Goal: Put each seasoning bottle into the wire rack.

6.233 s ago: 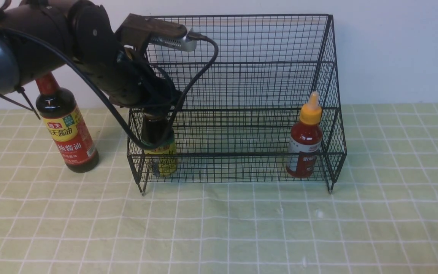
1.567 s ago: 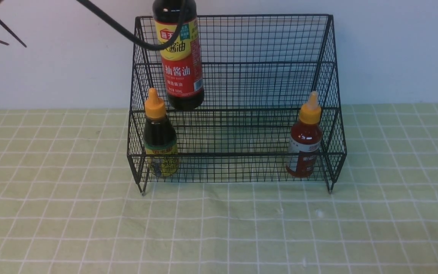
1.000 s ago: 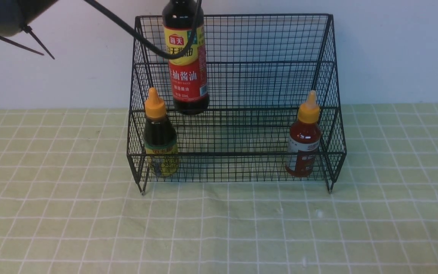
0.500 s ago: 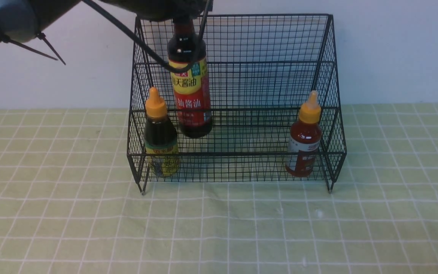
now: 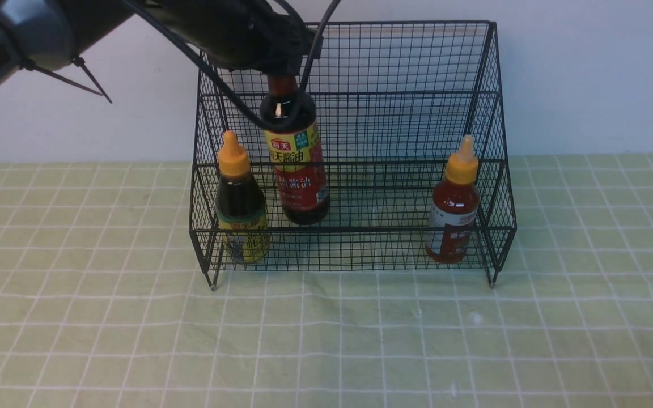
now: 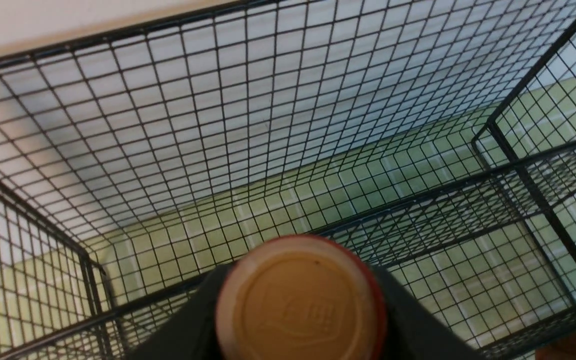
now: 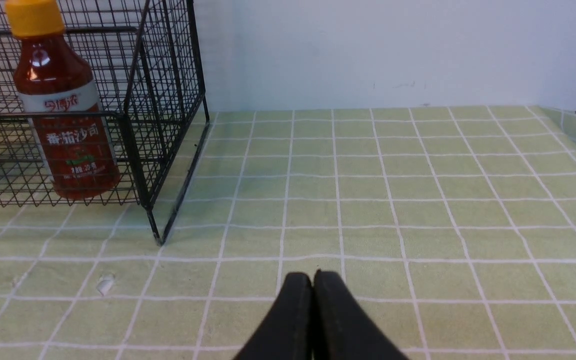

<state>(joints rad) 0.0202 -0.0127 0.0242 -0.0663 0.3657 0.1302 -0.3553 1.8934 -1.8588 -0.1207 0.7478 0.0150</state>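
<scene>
The tall dark soy-sauce bottle [image 5: 298,170] hangs upright inside the wire rack [image 5: 491,113], left of centre. Its base is about level with the front rail, higher than the bases of the two small bottles. My left gripper [image 5: 281,69] is shut on its red neck from above. In the left wrist view the bottle's cap [image 6: 300,300] fills the space between the dark fingers [image 6: 188,325]. The small dark bottle [image 5: 240,207] stands in the lower tier's left corner. The small red bottle [image 5: 454,207] stands at the right end [image 7: 63,115]. My right gripper [image 7: 313,280] is shut and empty, low over the cloth right of the rack.
A green checked cloth [image 5: 326,340] covers the table, and a white wall [image 5: 587,73] rises behind the rack. The left arm's cable [image 5: 219,79] loops along the rack's left edge. The rack's right front leg [image 7: 155,235] stands ahead of my right gripper.
My left gripper has come down with the tall bottle, from above the rack's top edge into the rack beside the small dark bottle. The two small bottles and the right gripper have not moved.
</scene>
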